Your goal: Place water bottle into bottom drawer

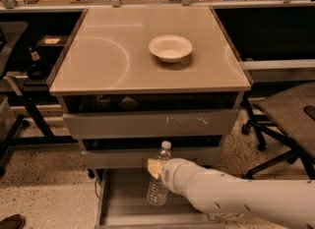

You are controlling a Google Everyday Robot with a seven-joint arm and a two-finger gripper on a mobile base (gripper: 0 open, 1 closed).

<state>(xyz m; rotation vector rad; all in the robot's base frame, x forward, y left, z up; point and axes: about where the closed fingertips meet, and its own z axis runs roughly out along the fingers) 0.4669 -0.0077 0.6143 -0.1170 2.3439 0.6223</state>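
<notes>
Camera view: gripper (158, 168) over the bottom drawer (123, 207), fingers (153, 166) clasping the upright water bottle (157, 193), cap up.

Tans, greys and one white arm in front of you.
You see the clear water bottle (158, 186) with its white cap, gripped above the grey bottom drawer (123, 204) by the gripper (155, 167), which shows tan at the end of a white arm (236, 198). The tabletop (106, 61) is beige with faint pale arcs and the bowl (170, 47) is cream. The upper drawer fronts (147, 124) are grey with light scuffs, and the floor (44, 193) is speckled beige.
</notes>
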